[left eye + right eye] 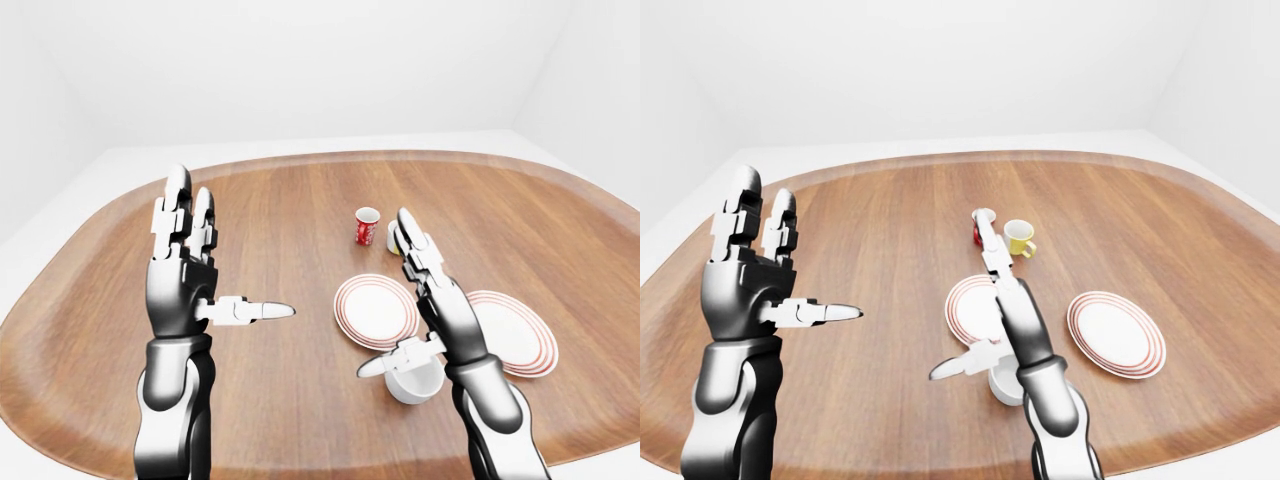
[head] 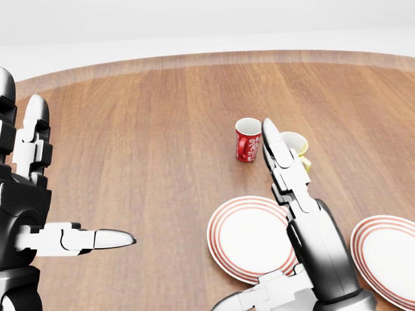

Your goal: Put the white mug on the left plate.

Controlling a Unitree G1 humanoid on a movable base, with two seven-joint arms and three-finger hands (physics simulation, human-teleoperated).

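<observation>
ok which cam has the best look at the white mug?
Left-eye view: the white mug shows its open rim and body, only partly covered by the right hand. Right-eye view shows a sliver behind the arm. Head view doesn't show it at all.

The bench (image 1: 300, 210) is wood with long straight grain, a smooth satin finish and a paler band along its rim. The left hand (image 1: 190, 285) and the right hand (image 1: 430, 300) look like glossy black plastic with white and polished silver finger segments. The white mug (image 1: 413, 380), the red patterned mug (image 2: 248, 139) and the yellow mug (image 1: 1018, 237) look like smooth glazed ceramic, as do the red-ringed left plate (image 2: 249, 236) and the right plate (image 1: 1117, 333).
</observation>
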